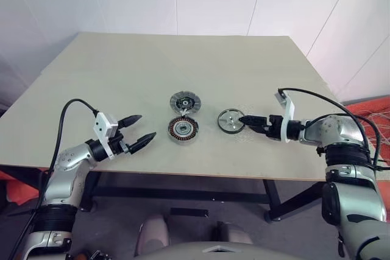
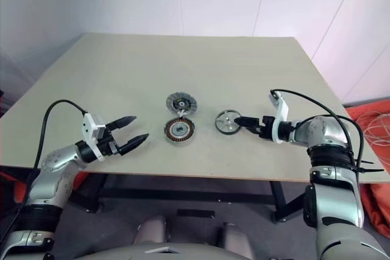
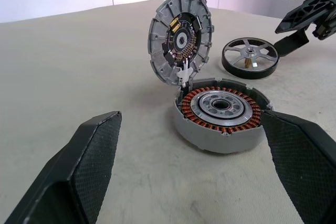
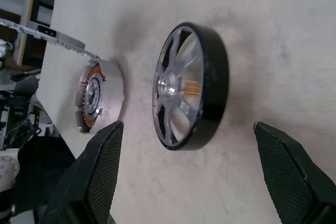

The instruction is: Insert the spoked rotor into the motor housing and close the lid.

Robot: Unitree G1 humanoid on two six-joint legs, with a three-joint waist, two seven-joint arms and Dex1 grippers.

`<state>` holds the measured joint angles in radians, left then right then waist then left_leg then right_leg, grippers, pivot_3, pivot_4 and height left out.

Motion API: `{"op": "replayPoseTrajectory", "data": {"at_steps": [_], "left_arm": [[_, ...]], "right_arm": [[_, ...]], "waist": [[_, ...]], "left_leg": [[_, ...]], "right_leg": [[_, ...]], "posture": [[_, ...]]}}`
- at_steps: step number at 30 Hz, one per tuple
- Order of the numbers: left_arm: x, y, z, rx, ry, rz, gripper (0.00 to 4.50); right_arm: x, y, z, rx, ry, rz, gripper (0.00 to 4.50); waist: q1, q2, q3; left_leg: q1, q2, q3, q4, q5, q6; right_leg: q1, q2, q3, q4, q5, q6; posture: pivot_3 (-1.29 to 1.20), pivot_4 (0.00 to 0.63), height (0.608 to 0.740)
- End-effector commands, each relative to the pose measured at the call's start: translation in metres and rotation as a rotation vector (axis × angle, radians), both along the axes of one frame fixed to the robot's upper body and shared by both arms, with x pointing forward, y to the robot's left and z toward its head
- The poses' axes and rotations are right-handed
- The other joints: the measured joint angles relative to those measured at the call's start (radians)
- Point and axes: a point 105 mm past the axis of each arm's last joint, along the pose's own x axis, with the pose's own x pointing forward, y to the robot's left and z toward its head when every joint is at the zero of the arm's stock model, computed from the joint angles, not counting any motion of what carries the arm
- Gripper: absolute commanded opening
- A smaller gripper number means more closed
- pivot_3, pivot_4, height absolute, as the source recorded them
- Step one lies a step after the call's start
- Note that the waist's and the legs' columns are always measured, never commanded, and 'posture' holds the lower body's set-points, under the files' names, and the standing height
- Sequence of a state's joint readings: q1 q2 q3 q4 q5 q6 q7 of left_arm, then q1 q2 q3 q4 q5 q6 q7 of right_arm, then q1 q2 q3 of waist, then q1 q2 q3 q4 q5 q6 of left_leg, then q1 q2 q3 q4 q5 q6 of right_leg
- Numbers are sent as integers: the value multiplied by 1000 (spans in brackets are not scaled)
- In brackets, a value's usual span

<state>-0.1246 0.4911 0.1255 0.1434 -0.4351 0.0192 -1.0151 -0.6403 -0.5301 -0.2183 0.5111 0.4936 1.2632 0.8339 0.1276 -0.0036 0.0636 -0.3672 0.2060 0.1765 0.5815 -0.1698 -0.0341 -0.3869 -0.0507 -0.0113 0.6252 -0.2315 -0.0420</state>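
- Left gripper (image 1: 138, 131): nearest item, at the left of the table (image 1: 122, 65); its two black fingers (image 3: 79, 166) are spread wide and grasp nothing. It hovers just above the table surface, pointing across toward the motor housing.
- Motor housing (image 1: 183, 130): flat on the table, just beyond the left gripper's fingertips and apart from them. In the left wrist view it sits between the two spread fingers but ahead of them. Copper-coloured windings ring a silver centre; top uncovered.
- Lid (image 1: 184, 102): joined to the far edge of the motor housing by a small white piece, on the side away from the left gripper. Tilted up and open, inner face with black-and-white centre turned toward that gripper. Grey ribbed rim.
- Spoked rotor (image 1: 231, 120): flat on the table, directly ahead of the right gripper's fingertips and very close to them; contact cannot be told. It lies beside the motor housing, apart from it. Silver spokes and small hub inside a dark rim.
- Right gripper (image 1: 251, 122): at the right of the table, pointing toward the spoked rotor. Its fingers (image 4: 100, 166) are released and stand wide apart, one to each side of the rotor in the right wrist view, grasping nothing.
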Motion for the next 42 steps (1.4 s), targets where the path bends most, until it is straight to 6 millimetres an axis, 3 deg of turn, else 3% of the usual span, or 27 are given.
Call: {"op": "replayPoseTrajectory", "data": {"at_steps": [1, 4, 13, 18, 23, 25, 31, 36, 42], "left_arm": [[3, 1, 13, 14, -55, -6, 4500], [2, 2, 13, 15, -55, -4, 4500], [2, 1, 13, 11, -56, -1, 4500], [3, 0, 12, 8, -56, -3, 4500], [4, 1, 13, 10, -58, -2, 4500], [4, 2, 13, 13, -57, -4, 4500], [4, 3, 13, 14, -61, 1, 4500], [1, 3, 10, 15, -55, 0, 4500], [3, 1, 11, 15, -60, -2, 4500]], "right_arm": [[4, 3, 6, 23, -23, -8, 4304], [6, 6, 6, 54, -10, -21, 3565], [9, -1, 12, 123, -6, -80, 307], [7, -4, 17, 157, -7, -93, 304], [-21, 1, 22, 145, 21, 58, 304], [-27, 8, 27, 145, 47, 97, 304], [-53, 54, 38, 215, 86, 296, 304], [-44, 84, 57, 224, 28, 321, 304], [-16, 113, 66, 211, 43, 182, 304]], "waist": [[1, 0, 0], [0, 0, 0], [1, 0, 0], [1, 0, 0], [7, 0, 0], [9, 0, 0], [6, 1, 0], [7, 1, 0], [3, 1, 0]], "left_leg": [[0, 0, 0, 0, 0, 0], [0, 0, 0, 0, 0, 0], [0, 0, 0, 0, 0, 0], [0, 0, 0, 0, 0, 0], [0, 0, 0, 0, 0, 0], [0, 0, 0, -1, 0, 0], [2, 1, 0, -1, 0, 0], [1, 0, 0, -1, 0, -1], [-1, 0, 0, -2, 2, -4]], "right_leg": [[0, 0, 0, 0, 0, 0], [0, 0, 0, 0, 0, 0], [0, 0, 0, 0, 0, 0], [0, 0, 0, 0, 0, 0], [0, 0, -1, -1, 0, 0], [1, 0, -1, -1, 0, 0], [1, 0, 0, 0, 0, 1], [0, -1, 0, -1, 0, 1], [-2, -1, -1, 0, -3, 4]], "posture": [[0, 0, 740], [0, 0, 740], [0, 0, 740], [0, 0, 740], [0, 0, 740], [0, 0, 740], [0, 0, 740], [0, 0, 740], [0, 0, 740]]}}
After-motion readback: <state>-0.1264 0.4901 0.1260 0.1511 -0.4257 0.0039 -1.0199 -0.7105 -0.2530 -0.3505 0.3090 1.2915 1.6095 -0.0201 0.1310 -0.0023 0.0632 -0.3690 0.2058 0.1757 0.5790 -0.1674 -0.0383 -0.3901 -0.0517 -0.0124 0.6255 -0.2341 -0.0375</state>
